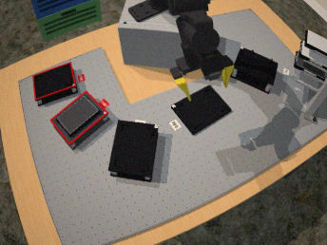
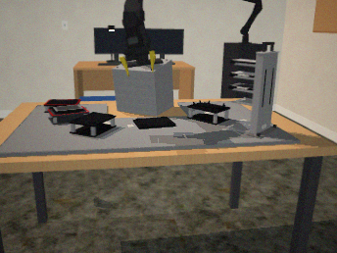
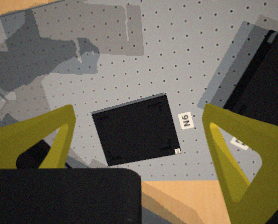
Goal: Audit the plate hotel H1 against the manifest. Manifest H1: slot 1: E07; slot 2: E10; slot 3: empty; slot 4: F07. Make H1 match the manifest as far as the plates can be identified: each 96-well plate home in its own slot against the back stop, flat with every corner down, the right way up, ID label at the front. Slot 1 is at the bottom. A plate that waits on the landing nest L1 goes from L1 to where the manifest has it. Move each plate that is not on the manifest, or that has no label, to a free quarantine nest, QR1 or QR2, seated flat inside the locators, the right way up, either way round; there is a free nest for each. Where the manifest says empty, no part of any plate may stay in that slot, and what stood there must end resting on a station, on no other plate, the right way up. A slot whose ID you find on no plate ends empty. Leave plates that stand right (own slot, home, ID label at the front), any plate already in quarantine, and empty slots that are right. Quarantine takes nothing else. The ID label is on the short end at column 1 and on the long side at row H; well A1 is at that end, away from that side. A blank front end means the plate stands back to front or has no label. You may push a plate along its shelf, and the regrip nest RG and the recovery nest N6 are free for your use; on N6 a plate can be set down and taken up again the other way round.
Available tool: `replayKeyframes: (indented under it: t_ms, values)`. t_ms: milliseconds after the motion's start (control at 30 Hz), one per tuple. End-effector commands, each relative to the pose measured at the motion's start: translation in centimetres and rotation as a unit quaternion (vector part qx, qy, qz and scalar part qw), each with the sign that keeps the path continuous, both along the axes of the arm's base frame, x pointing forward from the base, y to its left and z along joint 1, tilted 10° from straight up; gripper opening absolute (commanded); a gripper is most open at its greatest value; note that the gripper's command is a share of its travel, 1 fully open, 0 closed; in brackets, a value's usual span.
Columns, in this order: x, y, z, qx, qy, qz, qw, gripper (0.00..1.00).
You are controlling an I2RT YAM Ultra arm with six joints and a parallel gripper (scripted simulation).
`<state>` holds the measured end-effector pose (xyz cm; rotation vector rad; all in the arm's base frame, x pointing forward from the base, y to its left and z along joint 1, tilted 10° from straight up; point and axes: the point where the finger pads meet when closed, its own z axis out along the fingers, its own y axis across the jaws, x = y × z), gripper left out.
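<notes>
My gripper (image 1: 205,81) (image 2: 138,62) (image 3: 138,111) is open and empty, its yellow fingers spread wide. It hangs high above the flat black N6 pad (image 1: 201,108) (image 2: 154,123) (image 3: 136,131), which has nothing on it. The plate hotel H1 (image 1: 311,54) (image 2: 264,92) stands at the table's right edge; plates show in its slots, but their labels are too small to read. A grey plate (image 1: 78,116) lies in the nearer red-framed quarantine nest (image 1: 101,107). The farther red-framed nest (image 1: 53,80) is empty. The black L1 nest (image 1: 257,68) (image 2: 208,109) carries no plate that I can make out.
The black raised RG nest (image 1: 134,149) (image 2: 93,120) (image 3: 255,85) stands left of N6. The arm's grey base block (image 1: 147,40) (image 2: 144,87) sits behind the pad. Blue and green crates (image 1: 67,7) stand off the table at the back left.
</notes>
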<state>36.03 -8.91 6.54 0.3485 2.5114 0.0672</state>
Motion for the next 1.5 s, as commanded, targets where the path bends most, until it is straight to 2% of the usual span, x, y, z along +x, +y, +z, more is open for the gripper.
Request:
replayKeyframes:
  t_ms: [0, 67, 133, 367, 400, 467, 567, 700, 833, 933, 967, 1033, 1100, 1233, 1367, 1467]
  values:
    - [0.4, -0.1, 1.3, -0.019, -0.034, 0.039, 0.998, 1.0]
    - [0.8, -0.2, 1.7, -0.027, -0.045, 0.054, 0.997, 1.0]
    - [0.4, 0.0, 1.3, -0.029, -0.045, 0.069, 0.996, 1.0]
    - [0.5, -0.1, 1.4, -0.043, -0.06, 0.106, 0.992, 1.0]
    - [1.4, -0.2, 2.5, -0.052, -0.075, 0.116, 0.989, 1.0]
    - [0.4, 0.0, 1.3, -0.049, -0.066, 0.129, 0.988, 1.0]
    - [0.8, -0.2, 1.9, -0.061, -0.08, 0.151, 0.983, 1.0]
    - [0.7, -0.2, 1.7, -0.07, -0.088, 0.18, 0.977, 1.0]
    - [0.5, -0.1, 0.4, -0.069, -0.084, 0.21, 0.972, 1.0]
    - [0.5, -0.1, 0.4, -0.071, -0.086, 0.218, 0.97, 1.0]
    - [0.6, 0.0, 1.5, -0.083, -0.102, 0.226, 0.965, 1.0]
    - [1.0, -0.3, 2.0, -0.093, -0.111, 0.239, 0.96, 1.0]
    - [1.1, -0.4, 1.2, -0.09, -0.107, 0.253, 0.957, 1.0]
    - [1.3, -0.5, 2.0, -0.105, -0.123, 0.282, 0.946, 1.0]
    - [1.0, -0.4, 1.2, -0.103, -0.122, 0.311, 0.937, 1.0]
    - [1.0, -0.4, 1.6, -0.111, -0.13, 0.324, 0.93, 1.0]
